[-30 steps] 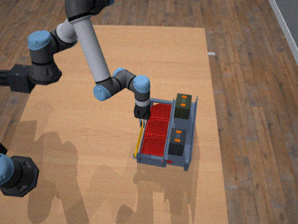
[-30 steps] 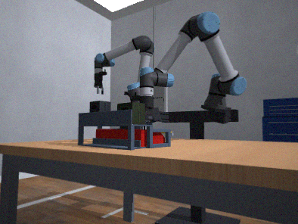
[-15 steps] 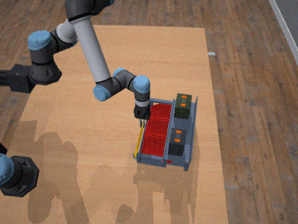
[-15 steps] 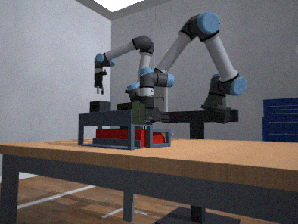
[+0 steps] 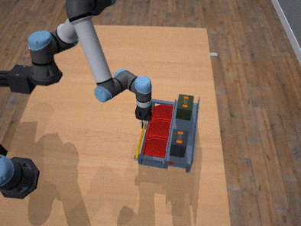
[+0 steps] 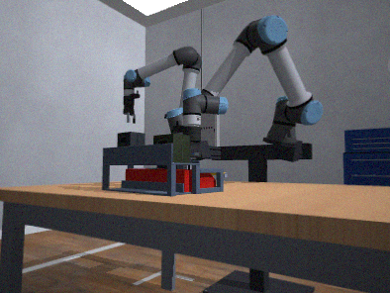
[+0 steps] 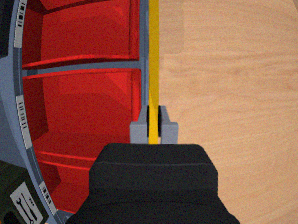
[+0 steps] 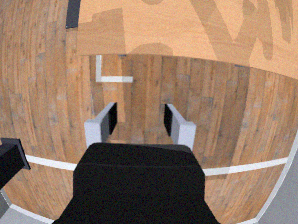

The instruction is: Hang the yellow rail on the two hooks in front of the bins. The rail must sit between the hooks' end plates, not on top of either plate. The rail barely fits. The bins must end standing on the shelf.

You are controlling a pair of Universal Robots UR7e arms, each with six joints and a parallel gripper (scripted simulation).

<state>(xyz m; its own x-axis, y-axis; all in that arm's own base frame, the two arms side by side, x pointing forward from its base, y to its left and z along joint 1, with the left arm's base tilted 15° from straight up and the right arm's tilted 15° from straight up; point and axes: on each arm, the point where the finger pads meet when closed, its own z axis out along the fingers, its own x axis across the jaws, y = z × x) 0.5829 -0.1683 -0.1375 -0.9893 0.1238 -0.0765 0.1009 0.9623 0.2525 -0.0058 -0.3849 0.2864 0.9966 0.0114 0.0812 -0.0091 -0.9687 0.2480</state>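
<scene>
The yellow rail (image 5: 140, 142) (image 6: 214, 173) (image 7: 154, 60) lies alongside the fronts of the red bins (image 5: 154, 146) (image 6: 158, 175) (image 7: 82, 105), on the side of the shelf toward the arm bases. Its end away from the gripper is near a small hook (image 6: 225, 174) at the shelf's front corner; whether it sits between the end plates is too small to tell.

The left gripper (image 5: 144, 124) (image 7: 153, 115) is closed on the rail, its fingers narrowly apart with the yellow strip between them – one finger on the bin side, the other over the tabletop (image 5: 76, 153) (image 6: 297, 208) (image 7: 225, 100) (image 8: 175, 25).

The bins stand in a row on the low front level of the blue-grey shelf (image 5: 170, 133) (image 6: 139, 155) (image 7: 144, 75). They are open-topped, and the left wrist view looks down on bare red floors and walls in the parts it shows. On the shelf's raised level stand a dark green toolbox (image 5: 185, 108) (image 6: 181, 148) (image 7: 12, 192) with a tool label and a dark grey toolbox (image 5: 179, 144) (image 6: 131, 139), both with orange marks on top – their contents are hidden.

The shelf stands near the tabletop edge opposite the arm bases. The right gripper (image 6: 131, 119) (image 8: 140, 113) hangs high, fingers wide open and nothing between them. A blue drawer cabinet (image 6: 368, 158) stands beyond the tabletop.

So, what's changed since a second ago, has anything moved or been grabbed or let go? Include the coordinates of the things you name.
Nothing visibly changed: I can make out no move, grasp or release. The left gripper (image 5: 144, 125) (image 7: 153, 115) is closed on the yellow rail (image 5: 140, 143) (image 7: 154, 60) beside the red bins (image 5: 156, 131) (image 6: 153, 175) (image 7: 85, 105), and the right gripper (image 6: 131, 119) (image 8: 140, 113) is open, away from the rail.
</scene>
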